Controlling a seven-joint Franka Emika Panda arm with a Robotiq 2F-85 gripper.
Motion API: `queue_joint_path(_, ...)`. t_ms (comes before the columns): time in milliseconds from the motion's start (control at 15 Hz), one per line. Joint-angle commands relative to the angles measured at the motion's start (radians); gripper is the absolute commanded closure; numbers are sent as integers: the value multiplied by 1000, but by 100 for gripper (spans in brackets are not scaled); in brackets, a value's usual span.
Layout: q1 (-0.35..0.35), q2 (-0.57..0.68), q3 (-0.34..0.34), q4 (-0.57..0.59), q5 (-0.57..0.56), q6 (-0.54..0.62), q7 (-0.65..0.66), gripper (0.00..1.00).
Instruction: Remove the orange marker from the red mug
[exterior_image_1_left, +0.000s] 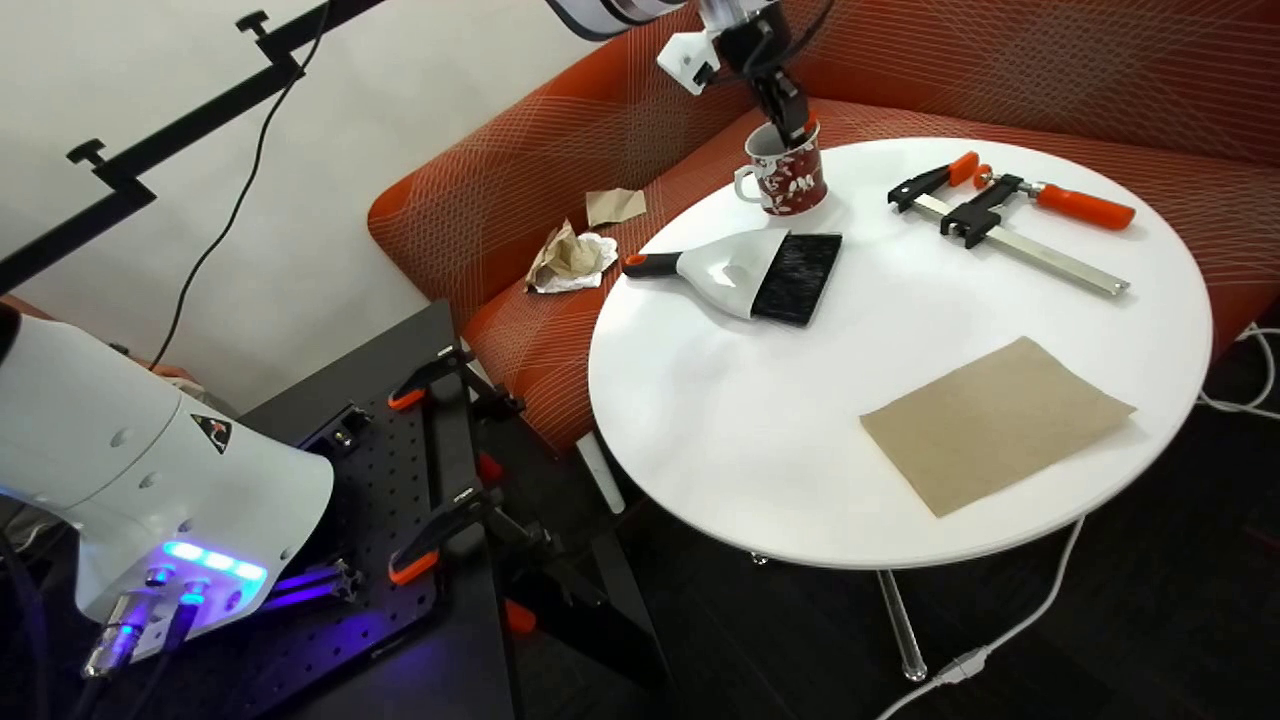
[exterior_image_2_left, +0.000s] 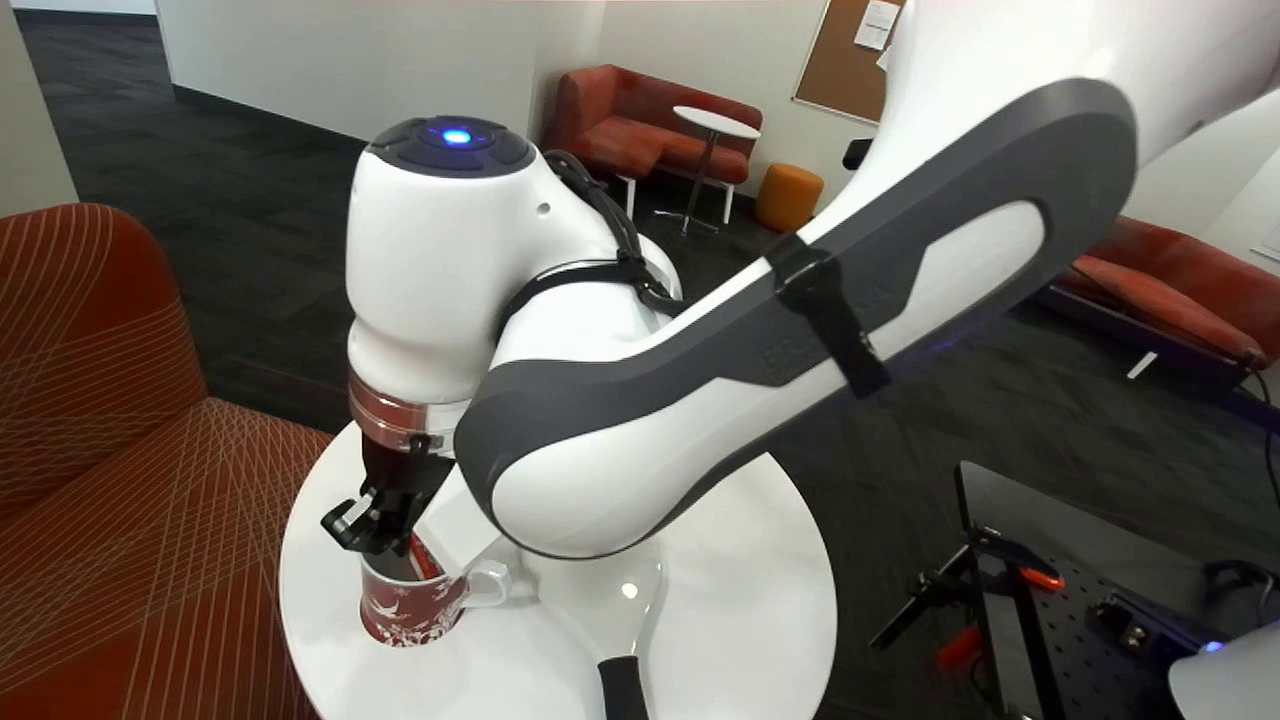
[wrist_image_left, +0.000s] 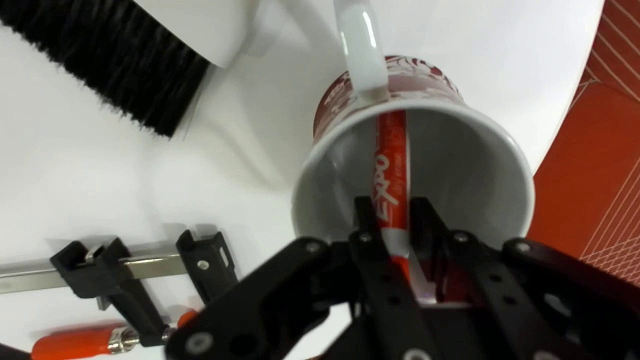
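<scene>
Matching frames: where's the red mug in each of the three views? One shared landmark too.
In an exterior view: red mug in the upper part, right of centre; brush below it and leftward.
In an exterior view: mug at lower left; brush to its right, partly hidden.
Wrist view: mug right of centre, seen into its opening; brush at top left.
Shared landmark: the brush.

Can see a round white table (exterior_image_1_left: 720, 400) bearing a pale brush (exterior_image_1_left: 750, 275) with black bristles and dark handle, a bar clamp (exterior_image_1_left: 1010, 240) with an orange grip, and a flat sheet of brown paper (exterior_image_1_left: 1000, 425), all apart. Can make out crumpled paper (exterior_image_1_left: 570, 258) near a flatter brown scrap (exterior_image_1_left: 615, 206) on the patterned orange-red seat (exterior_image_1_left: 530, 340). Can also spot, in an exterior view, an orange stool (exterior_image_2_left: 788, 197) near a background sofa (exterior_image_2_left: 615, 140), and a corkboard (exterior_image_2_left: 835, 60) on the wall (exterior_image_2_left: 690, 60).
</scene>
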Motion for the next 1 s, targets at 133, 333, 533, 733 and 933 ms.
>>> queue_joint_path(133, 37, -31, -25, -29, 25, 14, -5, 95)
queue_joint_path(333, 76, -112, -58, -122, 6, 82, 33, 95)
queue_joint_path(533, 147, -195, -136, -213, -22, 181, 89, 95)
queue_joint_path(733, 227, -285, -235, -306, -56, 229, 169, 95)
queue_joint_path(933, 307, -379, -343, -394, -120, 193, 297, 95)
